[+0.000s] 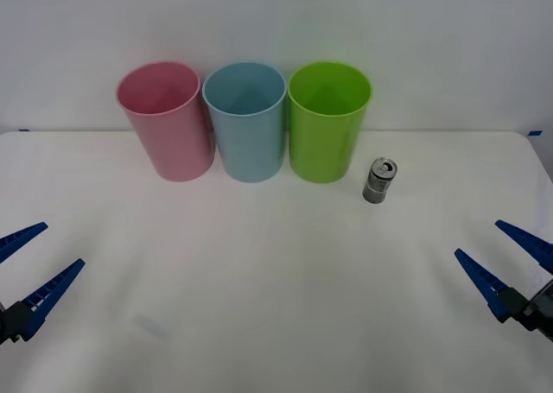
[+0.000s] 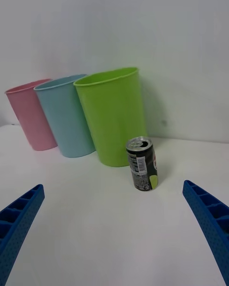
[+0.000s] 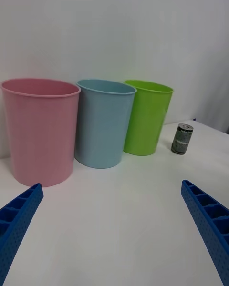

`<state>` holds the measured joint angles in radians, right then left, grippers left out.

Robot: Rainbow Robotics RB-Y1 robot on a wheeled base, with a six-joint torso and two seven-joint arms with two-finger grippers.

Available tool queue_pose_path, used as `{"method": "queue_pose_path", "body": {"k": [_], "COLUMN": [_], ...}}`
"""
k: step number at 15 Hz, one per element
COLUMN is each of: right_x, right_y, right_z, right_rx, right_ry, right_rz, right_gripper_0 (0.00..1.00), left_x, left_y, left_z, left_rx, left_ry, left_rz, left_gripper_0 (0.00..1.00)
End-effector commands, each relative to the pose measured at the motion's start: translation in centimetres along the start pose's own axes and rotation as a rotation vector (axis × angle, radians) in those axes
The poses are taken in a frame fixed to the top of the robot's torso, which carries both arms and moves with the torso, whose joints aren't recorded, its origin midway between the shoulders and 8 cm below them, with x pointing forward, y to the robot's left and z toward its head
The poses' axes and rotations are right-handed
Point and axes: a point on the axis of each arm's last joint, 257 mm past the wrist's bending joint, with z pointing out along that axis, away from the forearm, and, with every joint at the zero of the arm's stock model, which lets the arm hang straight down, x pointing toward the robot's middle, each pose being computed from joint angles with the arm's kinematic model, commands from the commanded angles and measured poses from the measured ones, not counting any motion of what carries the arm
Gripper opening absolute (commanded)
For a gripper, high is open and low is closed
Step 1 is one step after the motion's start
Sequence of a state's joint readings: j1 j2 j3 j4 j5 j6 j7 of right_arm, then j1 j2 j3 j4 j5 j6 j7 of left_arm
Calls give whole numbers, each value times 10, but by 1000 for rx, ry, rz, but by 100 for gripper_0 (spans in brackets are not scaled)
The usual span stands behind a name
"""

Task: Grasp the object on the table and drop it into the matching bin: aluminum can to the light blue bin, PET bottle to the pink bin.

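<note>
The can (image 1: 379, 180) stood upright on the white counter (image 1: 259, 281), just beside the green bin (image 1: 327, 122) on its right and a little nearer the robot. Its shiny top showed an opened tab hole. The dark label carried a white panel of small print and a yellow-green patch near the base, seen in the right wrist view (image 2: 142, 163), but none of the writing could be read.

Three bins stood in a row at the far edge of the counter, sides nearly touching: the pink bin (image 1: 165, 121) on the left, the blue bin (image 1: 247, 121) in the middle, the green on the right.

The left tool (image 1: 33, 259) hovered at the near left, fingers spread apart and holding nothing. The right tool (image 1: 505, 253) hovered at the near right, likewise spread and holding nothing, well apart from the can with bare counter between.
</note>
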<state>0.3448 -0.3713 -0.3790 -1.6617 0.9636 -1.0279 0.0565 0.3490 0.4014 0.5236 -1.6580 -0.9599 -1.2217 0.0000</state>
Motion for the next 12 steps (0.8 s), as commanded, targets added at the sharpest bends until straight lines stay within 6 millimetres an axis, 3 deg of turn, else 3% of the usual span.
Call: {"method": "queue_pose_path", "body": {"k": [1, 12], "right_x": [10, 61], "right_y": [-1, -24], "right_z": [11, 75], "right_rx": [19, 54], "right_ry": [9, 63], "right_rz": [-8, -67], "right_gripper_0": [100, 100], "left_x": [0, 0], "left_y": [0, 0], "left_z": [0, 0], "left_rx": [0, 0], "left_ry": [0, 0], "left_rz": [0, 0], "left_gripper_0": [100, 100]}}
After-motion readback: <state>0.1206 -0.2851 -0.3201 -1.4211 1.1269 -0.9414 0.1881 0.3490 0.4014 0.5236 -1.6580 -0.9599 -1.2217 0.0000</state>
